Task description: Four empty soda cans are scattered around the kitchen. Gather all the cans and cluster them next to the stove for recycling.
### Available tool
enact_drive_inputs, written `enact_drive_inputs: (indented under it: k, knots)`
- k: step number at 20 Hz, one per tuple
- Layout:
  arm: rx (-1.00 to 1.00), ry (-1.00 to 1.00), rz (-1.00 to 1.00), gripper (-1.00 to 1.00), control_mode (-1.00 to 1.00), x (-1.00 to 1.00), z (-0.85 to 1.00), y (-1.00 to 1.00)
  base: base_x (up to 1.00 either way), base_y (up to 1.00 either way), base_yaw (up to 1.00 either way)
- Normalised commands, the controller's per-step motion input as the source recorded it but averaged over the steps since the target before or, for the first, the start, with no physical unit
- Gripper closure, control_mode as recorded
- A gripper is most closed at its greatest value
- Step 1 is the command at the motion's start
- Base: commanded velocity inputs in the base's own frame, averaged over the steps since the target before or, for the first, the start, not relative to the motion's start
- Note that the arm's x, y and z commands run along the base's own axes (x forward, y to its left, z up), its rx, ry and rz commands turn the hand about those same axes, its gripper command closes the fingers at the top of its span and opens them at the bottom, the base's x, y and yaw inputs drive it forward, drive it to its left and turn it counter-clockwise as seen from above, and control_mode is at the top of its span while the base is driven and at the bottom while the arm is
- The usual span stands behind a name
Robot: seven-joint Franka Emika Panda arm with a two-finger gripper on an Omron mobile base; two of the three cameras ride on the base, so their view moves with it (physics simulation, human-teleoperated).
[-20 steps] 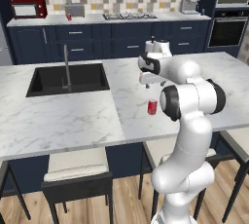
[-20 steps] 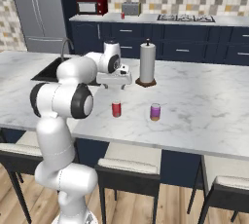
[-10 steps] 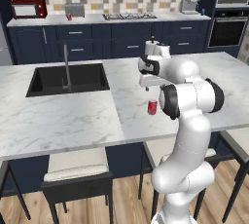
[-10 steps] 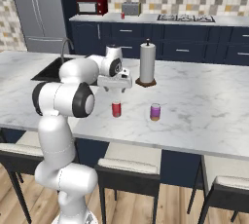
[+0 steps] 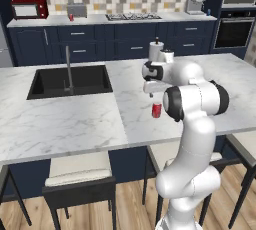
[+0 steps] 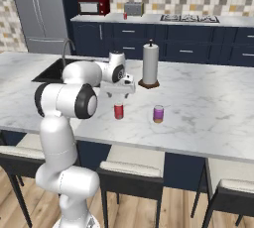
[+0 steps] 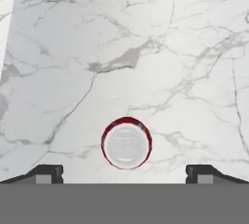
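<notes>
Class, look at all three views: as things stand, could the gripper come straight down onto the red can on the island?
Probably yes. The gripper hangs open right above the red can, whose top sits between the spread fingertips with bare marble around it. The purple can and paper towel roll stand off to one side.

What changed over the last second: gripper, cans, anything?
The gripper has come down slightly toward the red can on the island counter; its jaws stay wide open, nothing grasped. In the hand view the red can's top sits centred between the fingertips. The red can, purple can and paper-towel roll have not moved; base steady.
</notes>
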Motion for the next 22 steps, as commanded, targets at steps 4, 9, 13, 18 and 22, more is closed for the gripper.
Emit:
enact_drive_inputs:
  k: [4, 9, 13, 18, 22]
  knots:
    - [0.00, 0.00, 0.00, -1.00, -1.00, 0.10, -0.23, -0.02, 0.00, 0.00, 0.00]
    - [0.00, 0.00, 0.00, -1.00, -1.00, 0.09, -0.25, 0.00, 0.00, 0.00, 0.00]
    - [0.00, 0.01, 0.00, -1.00, -1.00, 0.10, -0.23, 0.00, 0.00, 0.00, 0.00]
    - [0.00, 0.00, 0.00, -1.00, -1.00, 0.09, -0.19, 0.00, 0.00, 0.00, 0.00]
    - [0.00, 0.00, 0.00, -1.00, -1.00, 0.09, -0.17, 0.00, 0.00, 0.00, 0.00]
